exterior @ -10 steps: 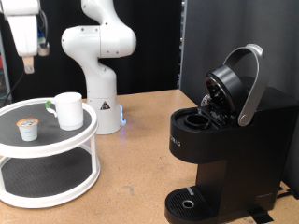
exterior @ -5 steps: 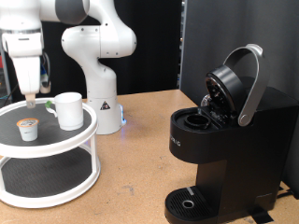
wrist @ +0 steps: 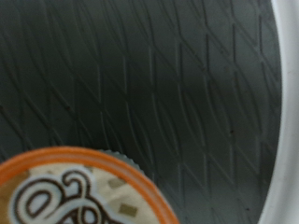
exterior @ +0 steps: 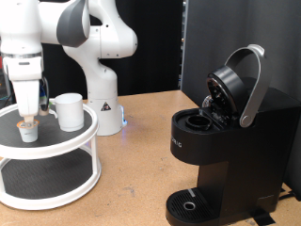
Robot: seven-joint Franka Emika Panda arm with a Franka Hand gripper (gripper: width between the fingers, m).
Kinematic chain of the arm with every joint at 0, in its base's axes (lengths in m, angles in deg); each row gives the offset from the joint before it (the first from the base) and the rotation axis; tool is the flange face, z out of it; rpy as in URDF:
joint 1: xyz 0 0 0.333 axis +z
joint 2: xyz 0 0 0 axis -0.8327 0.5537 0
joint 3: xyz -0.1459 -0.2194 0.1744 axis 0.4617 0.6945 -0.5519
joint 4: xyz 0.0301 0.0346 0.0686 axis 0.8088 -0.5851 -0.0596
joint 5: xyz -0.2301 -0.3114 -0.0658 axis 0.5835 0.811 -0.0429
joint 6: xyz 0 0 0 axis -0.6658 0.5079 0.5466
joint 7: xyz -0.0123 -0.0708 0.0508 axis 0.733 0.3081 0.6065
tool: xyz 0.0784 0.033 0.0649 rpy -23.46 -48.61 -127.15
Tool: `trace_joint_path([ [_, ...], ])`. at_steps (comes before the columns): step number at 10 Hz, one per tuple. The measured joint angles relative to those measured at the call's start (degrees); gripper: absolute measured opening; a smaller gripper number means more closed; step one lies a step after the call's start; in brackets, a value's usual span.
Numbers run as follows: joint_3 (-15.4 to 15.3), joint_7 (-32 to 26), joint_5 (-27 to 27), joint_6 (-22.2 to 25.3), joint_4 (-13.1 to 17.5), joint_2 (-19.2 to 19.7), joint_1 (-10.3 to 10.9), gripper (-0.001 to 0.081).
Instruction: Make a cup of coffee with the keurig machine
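- Presently the end effector [exterior: 29,117] sits low over the coffee pod [exterior: 29,131] on the top tier of the two-tier round stand [exterior: 56,149]; finger spread cannot be told, and nothing shows between the fingers.
- Wrist view: pod lid [wrist: 79,191] close up, over the stand's dark ribbed mat [wrist: 159,84].
- White cup [exterior: 69,110] stands just beside the pod, upright on the same tier.
- Keurig machine [exterior: 230,141] on the wooden worktop [exterior: 141,160], well apart, lid raised, chamber open.
- Pod likely light, thin-walled, crushable; hold by the rim sides. Cup rigid, glazed, probably slippery, breakable.
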Motion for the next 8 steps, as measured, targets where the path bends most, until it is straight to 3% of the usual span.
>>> trace_joint_path([
  [6, 0.7, -0.9, 0.0, -3.3, -1.0, 2.9, -0.1, 0.0803],
  [7, 0.8, -1.1, 0.0, -3.3, -1.1, 3.0, -0.1, 0.0679],
  [8, 0.9, -1.3, -0.1, -3.3, -1.1, 3.0, -0.1, 0.0679],
])
